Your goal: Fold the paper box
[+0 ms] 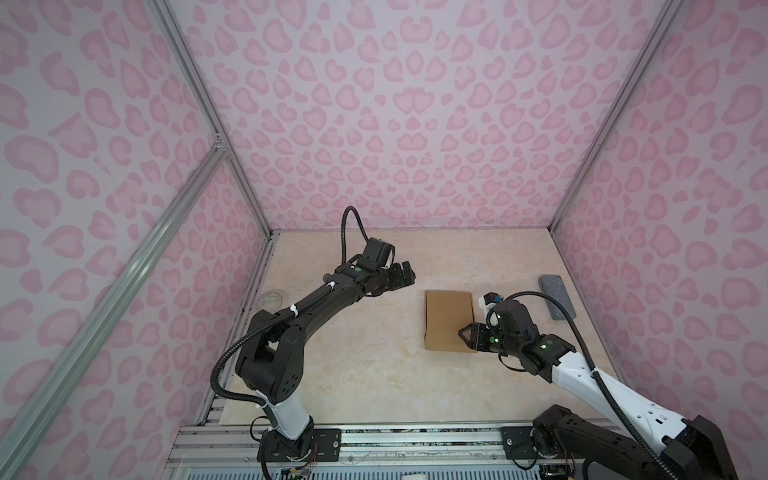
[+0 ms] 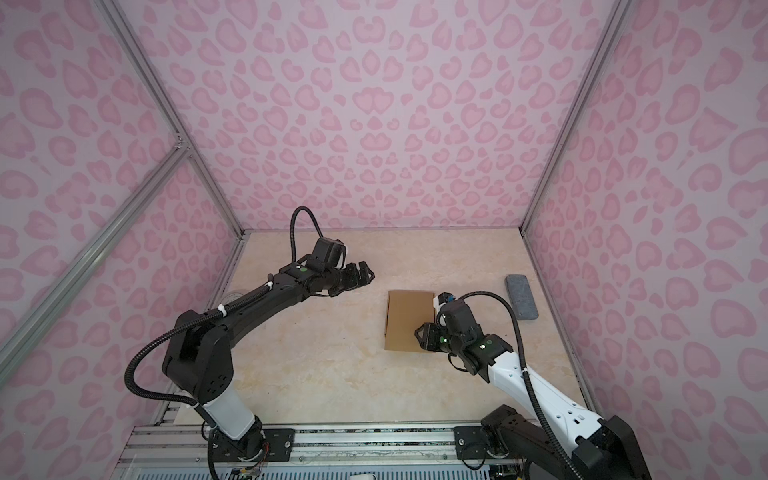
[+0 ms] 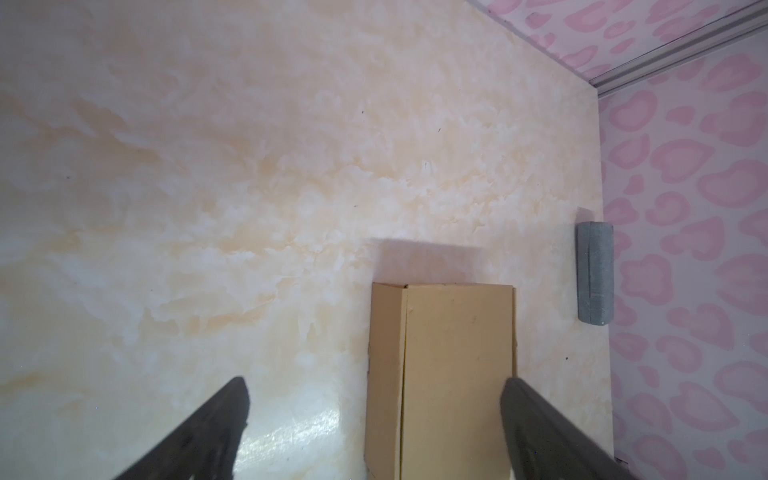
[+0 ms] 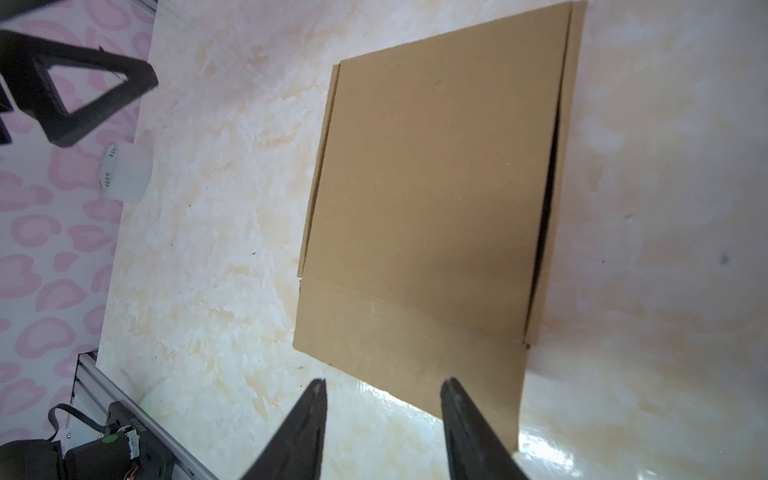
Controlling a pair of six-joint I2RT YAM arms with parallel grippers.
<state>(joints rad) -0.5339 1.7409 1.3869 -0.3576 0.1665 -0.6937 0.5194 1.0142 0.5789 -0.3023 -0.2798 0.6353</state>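
Beyond the paper box [image 4: 436, 187], right wrist view catches the tape roll [image 4: 124, 172]; left pincer [image 3: 374, 384] wide, right pincer [image 4: 384, 384] half-parted.

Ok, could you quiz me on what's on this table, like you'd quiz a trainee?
1. True or false: the left gripper touches the flat brown cardboard box.
2. The grey rectangular block lies: A) on the box; B) by the right wall, apart from the box; C) inside a gripper.
3. Which gripper holds its open jaws at the box's edge?
Key: 1 false; 2 B; 3 the right gripper.
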